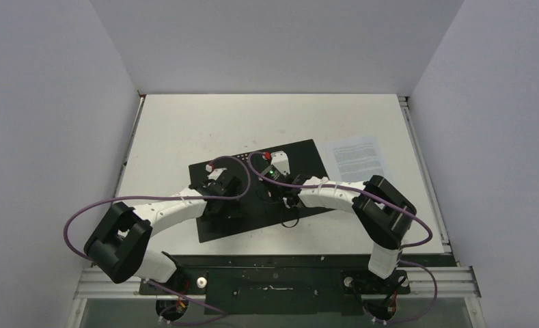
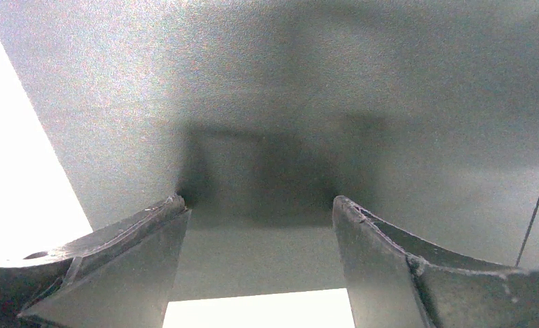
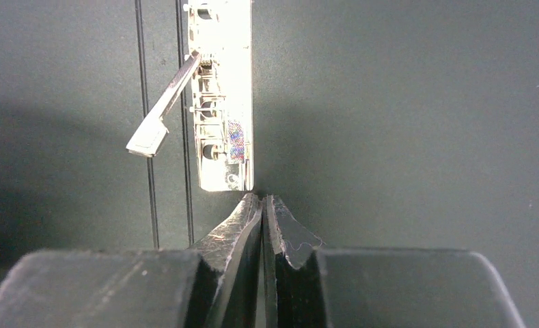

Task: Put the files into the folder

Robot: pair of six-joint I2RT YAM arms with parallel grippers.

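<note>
Back wall [image 1: 273,41]: plain pale grey, evenly lit.
Sides: left wall [image 1: 41,102] and right wall [image 1: 499,102], the same grey, closing in on the table like a booth.
Table [image 1: 184,123]: off-white top, faintly scuffed (a few dark specks towards the middle).
Near edge: aluminium rails [image 1: 451,280] run across, with a black plate [image 1: 273,270] set along them.
Light: soft and from overhead, with only mild shadows.

**Both arms bent inward, wrists close together**

The left arm [image 1: 162,213] pushes its elbow out wide to its side, forearm reaching toward the middle. The left gripper [image 2: 256,205] has its fingers spread well apart. The right arm [image 1: 352,196] mirrors that bend. The right gripper [image 3: 261,199] has its fingers pressed flat together, nothing visible between them.
</note>
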